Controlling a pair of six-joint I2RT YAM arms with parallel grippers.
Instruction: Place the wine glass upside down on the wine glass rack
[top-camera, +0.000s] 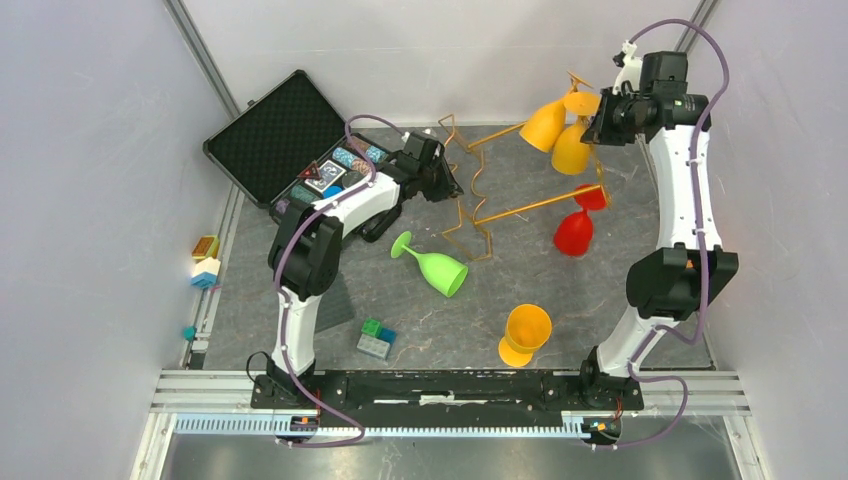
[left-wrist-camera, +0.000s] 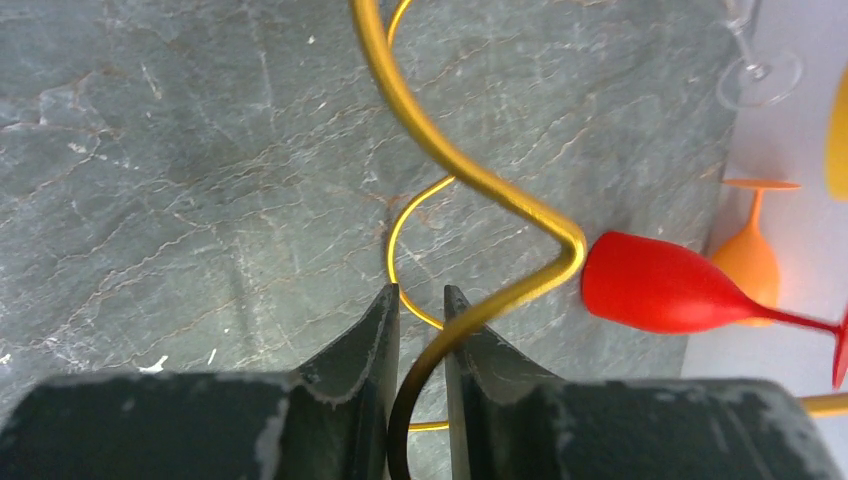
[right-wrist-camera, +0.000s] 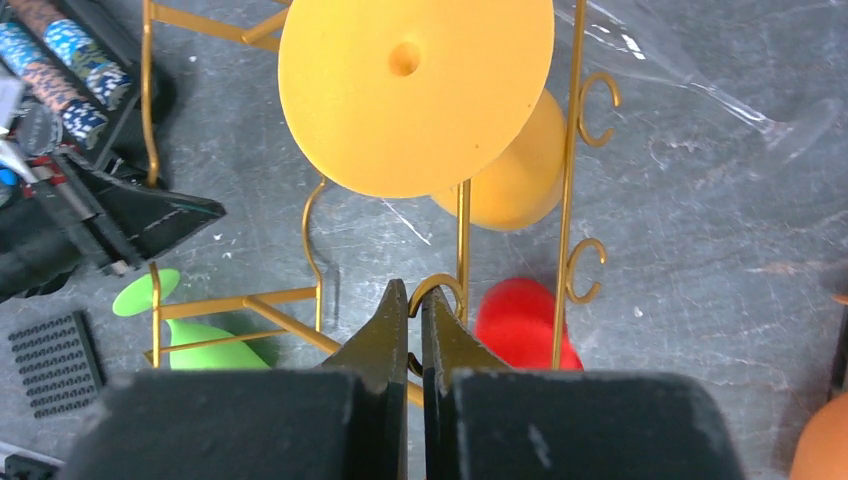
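Left gripper (left-wrist-camera: 421, 295) jaws slightly parted around rack (left-wrist-camera: 480, 180) base wire; right gripper (right-wrist-camera: 413, 290) pinched shut on rack top; green glass (top-camera: 437, 268) lies sideways near table (top-camera: 620, 290) centre.

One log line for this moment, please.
left gripper: around wine glass rack wire, grip unclear | right gripper: shut on rack | green glass: on its side

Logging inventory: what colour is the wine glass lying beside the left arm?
Green glass, clearest top external.
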